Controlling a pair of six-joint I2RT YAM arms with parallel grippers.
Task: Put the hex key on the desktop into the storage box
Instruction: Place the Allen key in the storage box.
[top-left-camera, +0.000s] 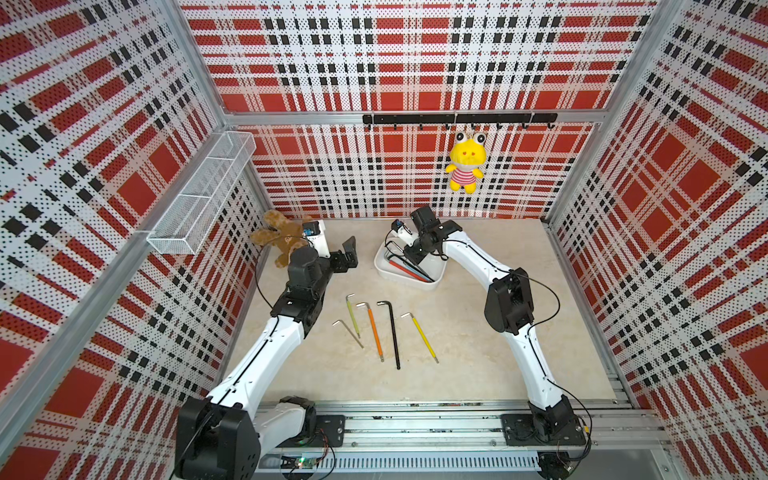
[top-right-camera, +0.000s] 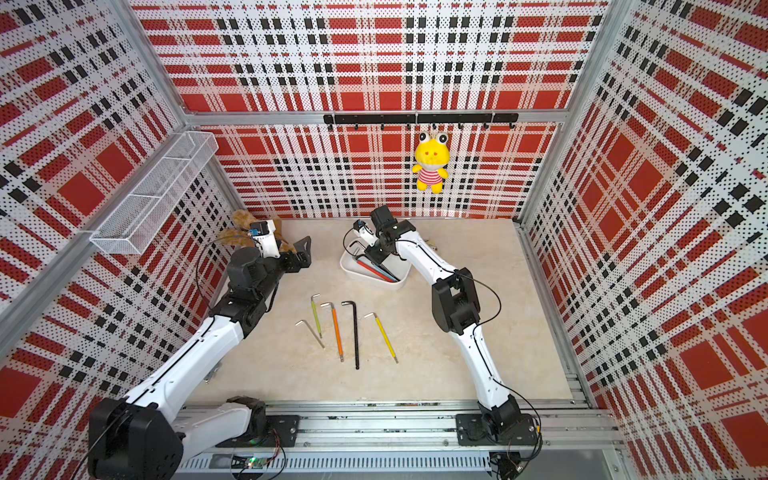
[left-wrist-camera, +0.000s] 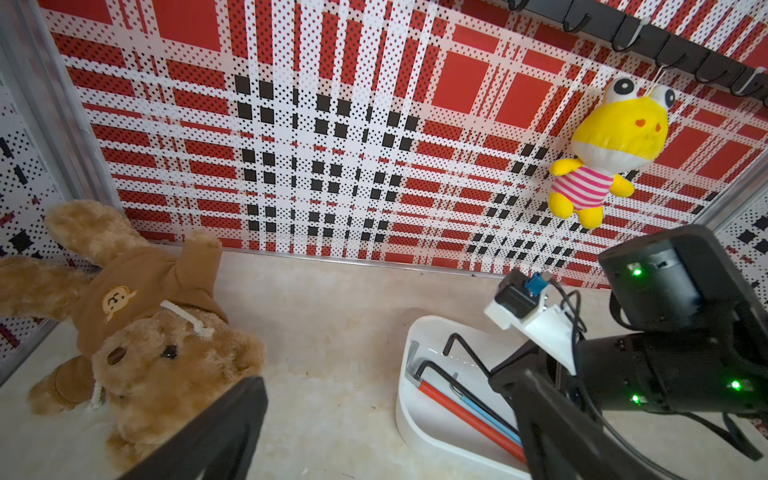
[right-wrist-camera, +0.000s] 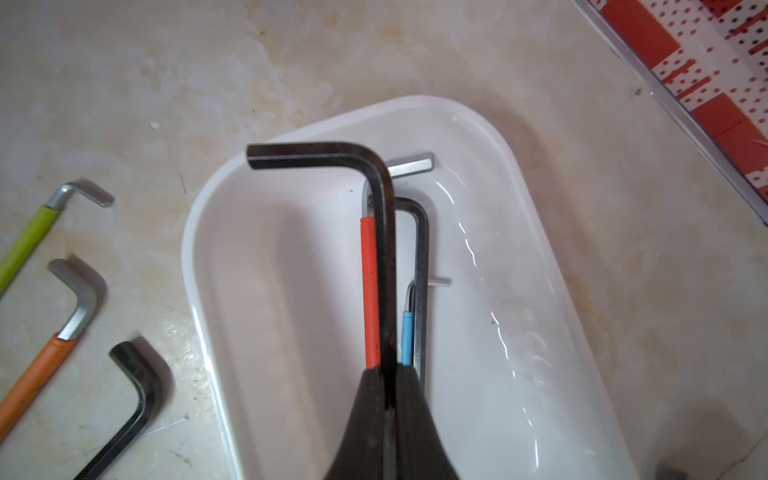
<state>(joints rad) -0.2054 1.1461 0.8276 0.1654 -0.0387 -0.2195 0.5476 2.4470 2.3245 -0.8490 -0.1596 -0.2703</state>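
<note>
Box: we see the white box (right-wrist-camera: 270, 311) standing on the bench (top-left-camera: 478, 353) toward the back wall, under the right arm's wrist.
In the box: three hex keys lie close together along one side. They are a red-sleeved key (right-wrist-camera: 370, 291), a blue-sleeved key (right-wrist-camera: 407, 336) and a thin black key (right-wrist-camera: 422, 257).
Right fingers (right-wrist-camera: 368, 419): pinched tight on the long arm of a thick black hex key (right-wrist-camera: 316, 156). Its bend and short arm reach out over the box, above the red-sleeved key. We cannot tell whether it touches the box floor.
Left fingers (left-wrist-camera: 216, 428): spread wide and holding nothing, above the bench between the teddy bear (left-wrist-camera: 158, 353) and the box.
On the bench: five keys lie in a loose row nearer the arm bases, well apart from the box. They are a bare steel key (top-left-camera: 349, 334), a green-sleeved key (top-left-camera: 353, 318), an orange-sleeved key (top-left-camera: 375, 334), a long black key (top-left-camera: 394, 336) and a yellow-sleeved key (top-left-camera: 424, 338).
Wire basket (top-left-camera: 203, 195): fixed to the side wall and split by dividers into compartments.
Writing: there are raised marks on the box floor, too faint for us to read. The teddy bear's brown top bears a stitched animal-face badge.
Back wall: a yellow frog toy (top-left-camera: 464, 162) hangs from the black hook rail (top-left-camera: 457, 118).
</note>
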